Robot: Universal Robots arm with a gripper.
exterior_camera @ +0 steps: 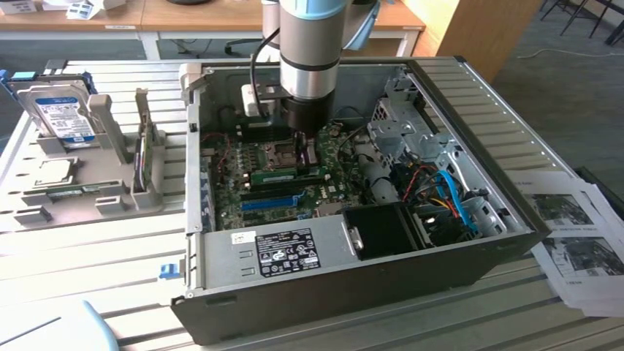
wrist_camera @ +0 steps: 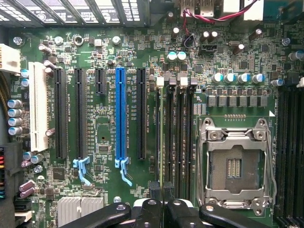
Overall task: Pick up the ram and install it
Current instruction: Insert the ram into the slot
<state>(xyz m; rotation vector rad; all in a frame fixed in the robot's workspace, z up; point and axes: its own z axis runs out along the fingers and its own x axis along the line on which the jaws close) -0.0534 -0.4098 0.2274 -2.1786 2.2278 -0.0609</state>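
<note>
Step in hand: seating the ram (wrist_camera: 160,142) in a memory slot, judging by its position over the board.
Tool: gripper (wrist_camera: 162,191) almost fully closed, pinching the thin green stick across its two faces; nothing else held.
Ram position: upright on edge, in line with the outermost slot of the bank, between the bare memory slots (wrist_camera: 178,137) and the nearest long black expansion slot (wrist_camera: 141,114). In the exterior view, low inside the computer case (exterior_camera: 507,139), just at the exterior view's left of the arm's tip. Seated or just above the slot: cannot tell.
Doing it well: hold the stick square to the motherboard (wrist_camera: 104,137) and parallel to the slot. Match the notch to the slot's key. Press straight down with even force along the length, with no lean toward the neighbouring slot. Likely risk: one end going in first and jamming.
Count, ram sticks in the grip: one.
Count, bare memory slots beside it: three, as far as can be made out.
Count, long black expansion slots: three.
Count, short black slot (wrist_camera: 100,80): one.
Count, blue slot (wrist_camera: 121,114): one.
Count, white slot (wrist_camera: 38,107): one.
Count, CPU socket (wrist_camera: 233,166): one, empty.
Count, hard drive (exterior_camera: 58,110): one, outside the case.
</note>
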